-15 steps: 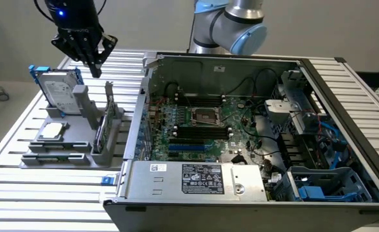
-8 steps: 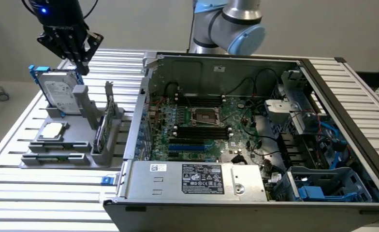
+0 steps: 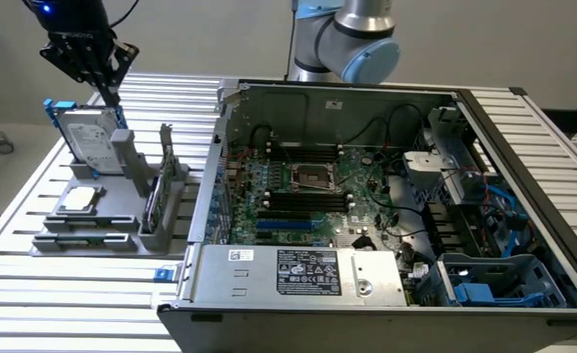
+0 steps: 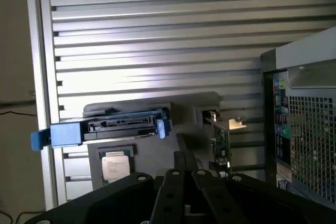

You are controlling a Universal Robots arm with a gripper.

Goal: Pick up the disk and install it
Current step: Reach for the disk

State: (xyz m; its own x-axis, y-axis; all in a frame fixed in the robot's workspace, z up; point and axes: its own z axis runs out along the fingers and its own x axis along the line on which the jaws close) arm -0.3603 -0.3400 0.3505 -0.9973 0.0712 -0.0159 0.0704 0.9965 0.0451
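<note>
- Starting with the black robot gripper (image 3: 109,93): fingers pressed together, pinching nothing, pointing down at the exterior view's upper left.
- Hanging right over the top edge of the disk (image 3: 90,141), near its upper corner on the exterior view's right. Can't tell if touching or just shy of it.
- Same gripper (image 4: 182,158) in the wrist view, dark and narrow, with the disk (image 4: 123,125) seen edge-on beyond it.
- About that disk: flat silver-grey metal hard drive, white label, bright blue plastic carrier round it. Standing tilted in the back slot of a grey plastic holder block (image 3: 107,237), outside the case.
- Also sitting on that holder: a small square silver chip (image 3: 80,199) lying flat in front of the disk, plus a thin dark circuit card (image 3: 161,193) standing on edge beside it.
- Sharing the silver slatted metal table (image 3: 33,294): a big open grey computer case (image 3: 524,191) on the exterior view's right, green motherboard (image 3: 308,184) exposed, blue plastic drive bay (image 3: 494,283) at its near corner.
</note>
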